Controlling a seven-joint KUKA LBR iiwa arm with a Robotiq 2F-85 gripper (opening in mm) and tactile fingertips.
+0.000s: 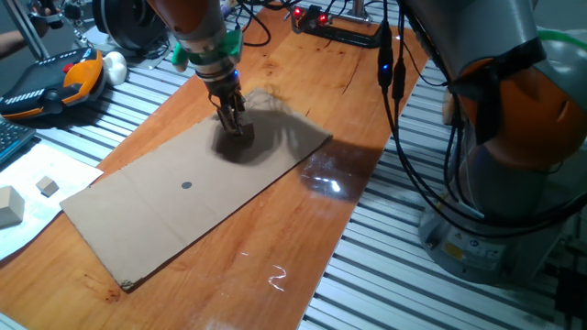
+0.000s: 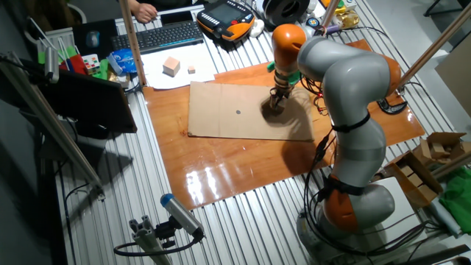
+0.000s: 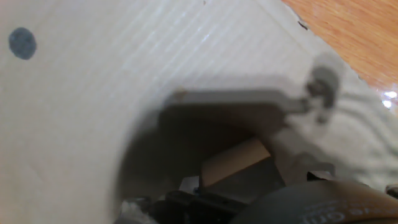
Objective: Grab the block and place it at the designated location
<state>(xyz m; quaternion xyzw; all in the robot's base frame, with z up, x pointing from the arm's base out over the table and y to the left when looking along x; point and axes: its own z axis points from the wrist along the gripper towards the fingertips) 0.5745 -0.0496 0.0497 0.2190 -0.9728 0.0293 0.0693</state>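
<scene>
The block (image 3: 236, 163) is a small light-brown wooden cube at my gripper's fingertips; in one fixed view it (image 1: 245, 129) sits at the fingertips, on the far right part of the cardboard sheet (image 1: 138, 229). My gripper (image 1: 235, 122) points down and is open. It also shows in the other fixed view (image 2: 276, 101). The designated location is a dark round dot (image 1: 186, 185) on the sheet, well to the left of the gripper. The dot also shows in the other fixed view (image 2: 238, 112) and at the upper left of the hand view (image 3: 22, 43).
A larger tan block (image 1: 9, 203) and a tiny pale cube (image 1: 48, 187) lie on white paper left of the sheet. A teach pendant (image 1: 55, 82) lies at the back left. Black cables (image 1: 394, 73) hang at the right by the arm's base.
</scene>
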